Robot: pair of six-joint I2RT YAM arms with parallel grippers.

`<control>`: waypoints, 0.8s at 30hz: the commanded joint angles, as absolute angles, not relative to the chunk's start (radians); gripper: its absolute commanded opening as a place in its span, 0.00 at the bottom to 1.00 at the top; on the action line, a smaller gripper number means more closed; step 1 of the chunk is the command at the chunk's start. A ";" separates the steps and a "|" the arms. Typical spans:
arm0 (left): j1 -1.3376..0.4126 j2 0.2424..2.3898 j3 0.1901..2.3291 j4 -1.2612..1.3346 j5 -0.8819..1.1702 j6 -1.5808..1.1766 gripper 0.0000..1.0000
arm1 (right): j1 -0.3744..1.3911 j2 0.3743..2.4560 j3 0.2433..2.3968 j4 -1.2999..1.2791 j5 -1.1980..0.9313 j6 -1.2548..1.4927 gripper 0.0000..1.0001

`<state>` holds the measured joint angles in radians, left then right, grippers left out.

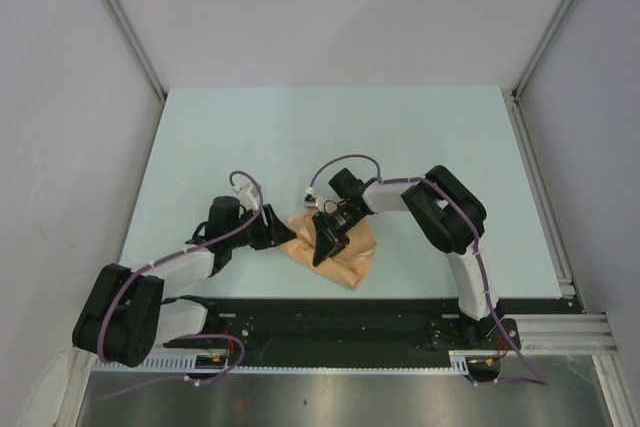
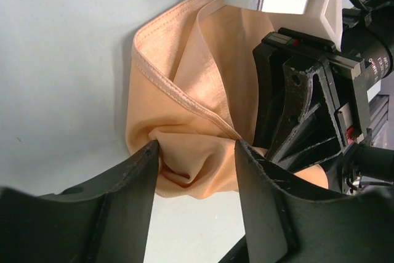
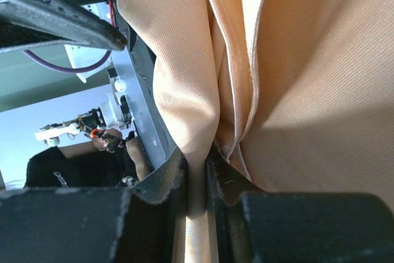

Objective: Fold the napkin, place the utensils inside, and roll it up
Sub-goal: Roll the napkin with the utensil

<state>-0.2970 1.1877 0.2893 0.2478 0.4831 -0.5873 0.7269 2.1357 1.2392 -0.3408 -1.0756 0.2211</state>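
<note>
Top view: napkin [image 1: 350, 259] bunched on tabletop [image 1: 300, 127] near front edge, between both arms. Left gripper [image 1: 288, 238] at cloth's left edge; right gripper [image 1: 323, 252] over its middle.

Left wrist: left fingers [image 2: 132, 195] spread, straddling crumpled fold of napkin; hemmed edge doubled over beyond.

Right wrist: right fingers [image 3: 157, 180] pinching thin fold of napkin; pleated cloth fills view.
</note>
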 commanded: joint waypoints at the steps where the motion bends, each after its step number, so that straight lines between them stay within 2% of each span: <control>1: -0.307 1.212 0.287 0.333 0.511 -0.604 0.54 | 0.723 2.166 1.270 -0.362 -1.052 0.222 0.09; 4: -0.310 1.232 0.288 0.342 0.515 -0.606 0.45 | 0.723 2.167 1.272 -0.365 -1.052 0.222 0.09; 7: -0.310 1.244 0.294 0.310 0.515 -0.595 0.26 | 0.719 2.154 1.273 -0.364 -1.045 0.229 0.15; 8: -0.310 1.244 0.299 0.290 0.494 -0.588 0.15 | 0.718 2.146 1.273 -0.365 -1.040 0.232 0.21; 10: -0.310 1.244 0.317 0.230 0.473 -0.566 0.05 | 0.712 2.116 1.275 -0.370 -1.026 0.235 0.32; 11: -0.310 1.244 0.325 0.213 0.456 -0.560 0.00 | 0.707 2.103 1.273 -0.379 -1.017 0.236 0.41; 16: -0.310 1.270 0.363 0.147 0.448 -0.545 0.00 | 0.692 1.976 1.267 -0.435 -0.890 0.221 0.61; 17: -0.310 1.275 0.368 0.138 0.443 -0.543 0.00 | 0.692 1.909 1.258 -0.460 -0.855 0.218 0.63; 20: -0.310 1.299 0.387 0.112 0.433 -0.535 0.00 | 0.712 1.756 1.200 -0.501 -0.706 0.198 0.76; 24: -0.310 1.322 0.402 0.100 0.436 -0.532 0.00 | 0.794 1.611 1.117 -0.551 -0.466 0.186 0.82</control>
